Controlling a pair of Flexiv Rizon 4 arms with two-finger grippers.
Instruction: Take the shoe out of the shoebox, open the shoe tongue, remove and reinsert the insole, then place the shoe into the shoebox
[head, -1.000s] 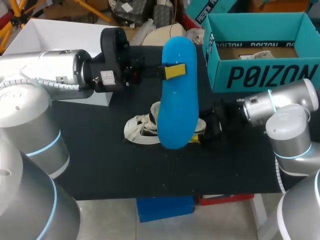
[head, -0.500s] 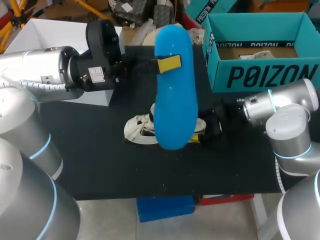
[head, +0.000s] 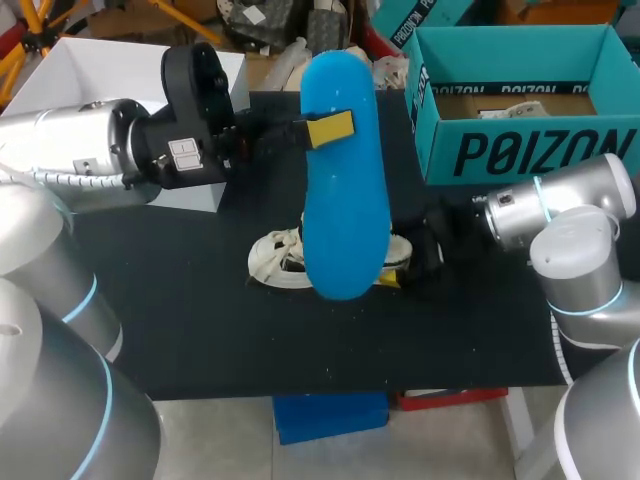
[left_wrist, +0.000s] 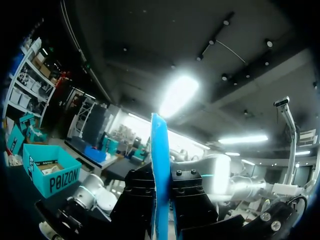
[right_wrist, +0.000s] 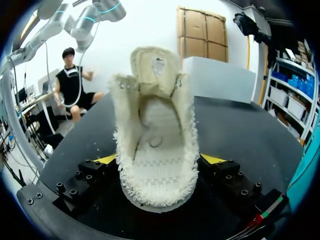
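In the head view, your left gripper (head: 328, 129) has its yellow tips pinched shut across the blue insole (head: 345, 210) near its upper end, holding it raised on end above the black table (head: 200, 320) and in front of the shoe (head: 285, 258), which lies on the table partly hidden behind it. Your right gripper (head: 398, 265) sits at the shoe's near end, and the teal shoebox (head: 520, 150) stands open, well apart at the back right. The step looks like reinsertion: lower the free end to the shoe's mouth, lean the insole towards the shoe's length, and slide it in under the tongue rather than pushing straight down. The insole is a smooth, rounded foam slab held by one end only, so expect the long free part to flex and buckle if it snags. In the left wrist view it shows edge-on, a thin blue blade clamped between the black finger bodies, so it is very slim against its breadth. In the right wrist view both yellow tips press the shoe's sides, closed on it from two sides; keep that hold firm while you feed. The shoe is cream fabric with a shaggy, fringed collar, its tongue standing upright and open, and a pale stitched footbed exposed inside
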